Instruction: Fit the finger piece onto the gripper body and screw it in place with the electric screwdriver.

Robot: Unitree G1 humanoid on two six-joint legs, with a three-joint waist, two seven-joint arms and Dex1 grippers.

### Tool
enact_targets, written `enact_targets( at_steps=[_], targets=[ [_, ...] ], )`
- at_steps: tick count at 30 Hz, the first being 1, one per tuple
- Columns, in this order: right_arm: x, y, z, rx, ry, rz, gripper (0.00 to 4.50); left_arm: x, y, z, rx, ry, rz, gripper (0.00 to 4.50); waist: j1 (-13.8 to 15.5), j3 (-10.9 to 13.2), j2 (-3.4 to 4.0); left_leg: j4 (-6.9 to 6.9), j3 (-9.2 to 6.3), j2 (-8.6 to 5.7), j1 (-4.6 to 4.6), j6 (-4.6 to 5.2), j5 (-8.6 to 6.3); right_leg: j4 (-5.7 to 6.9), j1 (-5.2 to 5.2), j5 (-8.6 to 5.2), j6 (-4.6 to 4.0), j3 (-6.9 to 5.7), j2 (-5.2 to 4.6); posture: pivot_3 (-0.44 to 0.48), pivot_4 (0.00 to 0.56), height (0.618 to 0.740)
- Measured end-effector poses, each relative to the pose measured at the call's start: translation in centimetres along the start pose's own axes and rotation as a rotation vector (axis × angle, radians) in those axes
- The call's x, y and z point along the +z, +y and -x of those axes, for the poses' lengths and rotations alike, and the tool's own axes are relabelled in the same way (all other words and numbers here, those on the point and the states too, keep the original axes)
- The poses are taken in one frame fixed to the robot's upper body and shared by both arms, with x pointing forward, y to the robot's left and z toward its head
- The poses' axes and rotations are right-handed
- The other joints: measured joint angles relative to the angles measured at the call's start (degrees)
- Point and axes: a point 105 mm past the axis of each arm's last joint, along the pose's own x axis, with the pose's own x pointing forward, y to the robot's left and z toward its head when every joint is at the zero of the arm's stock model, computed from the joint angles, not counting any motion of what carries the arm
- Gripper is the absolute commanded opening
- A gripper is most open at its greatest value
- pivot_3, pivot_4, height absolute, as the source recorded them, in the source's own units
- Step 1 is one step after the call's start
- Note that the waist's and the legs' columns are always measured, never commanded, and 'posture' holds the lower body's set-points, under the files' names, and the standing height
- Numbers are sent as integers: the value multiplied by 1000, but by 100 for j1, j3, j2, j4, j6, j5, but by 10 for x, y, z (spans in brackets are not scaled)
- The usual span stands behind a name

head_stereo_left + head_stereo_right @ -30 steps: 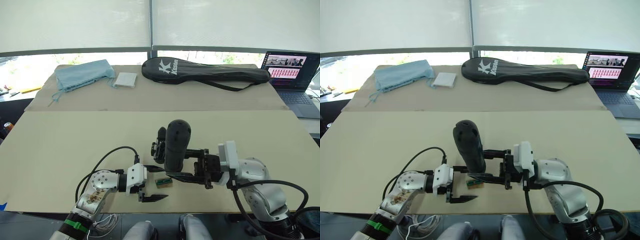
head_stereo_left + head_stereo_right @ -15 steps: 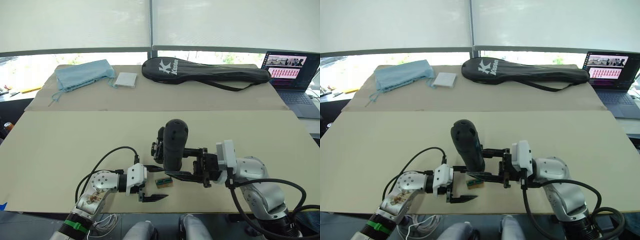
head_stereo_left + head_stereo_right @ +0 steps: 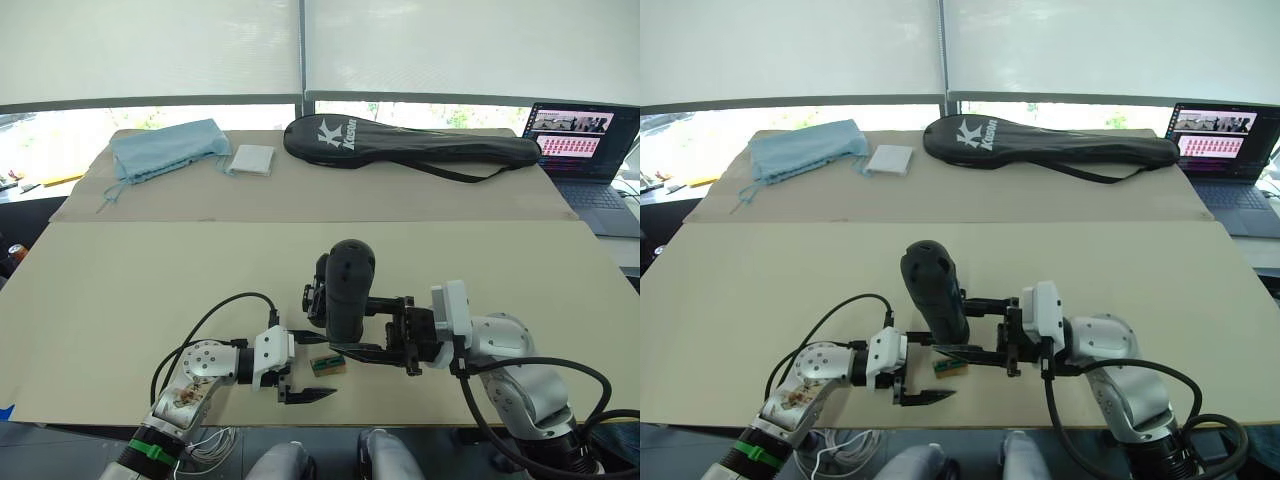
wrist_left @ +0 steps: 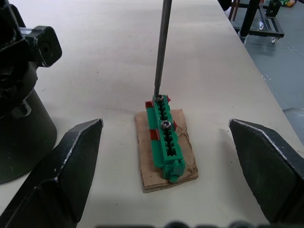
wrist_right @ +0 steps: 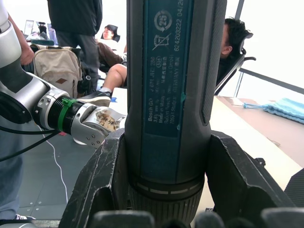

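Right gripper [image 3: 1008,345] clamps electric screwdriver [image 3: 935,290] upright, bit tip on screw in green block [image 4: 164,137]. Left gripper [image 3: 288,372] spread wide, empty, straddling block. Gripper body [image 3: 318,290] just behind. Likely picking up screw; next lift straight.

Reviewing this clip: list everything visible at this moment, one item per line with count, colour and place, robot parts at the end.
Electric screwdriver: 1, dark, upright near the table's front edge, bit on the green block.
Green block: 1, green with red marks, on brown card, front centre.
Gripper body: 1, black, just behind the screwdriver.
Racket bag: 1, black, far side, centre-right.
Cloth: 1, light blue, far left.
Pad: 1, white, beside the cloth.
Laptop: 1, dark, screen lit, far right.
Table: 1, beige.
People: a few, dark clothes, in the right wrist view's background.
Left tool: black, open, either side of the green block.
Right tool: black, shut on the screwdriver.
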Motion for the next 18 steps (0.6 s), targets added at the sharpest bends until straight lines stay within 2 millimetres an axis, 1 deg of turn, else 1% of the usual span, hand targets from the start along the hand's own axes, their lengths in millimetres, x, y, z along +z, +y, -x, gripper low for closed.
enact_targets(
  at_steps=[18],
  targets=[
    [0, 1, -2, 7, 2, -2, 1900, 1, 1, -1, 8, 11, 23, 4500, 4, 0, 0, 0, 0, 0, -1, 0, 0, 0, 0, 0, 0, 0, 0, 0, 150, 740]
  ],
)
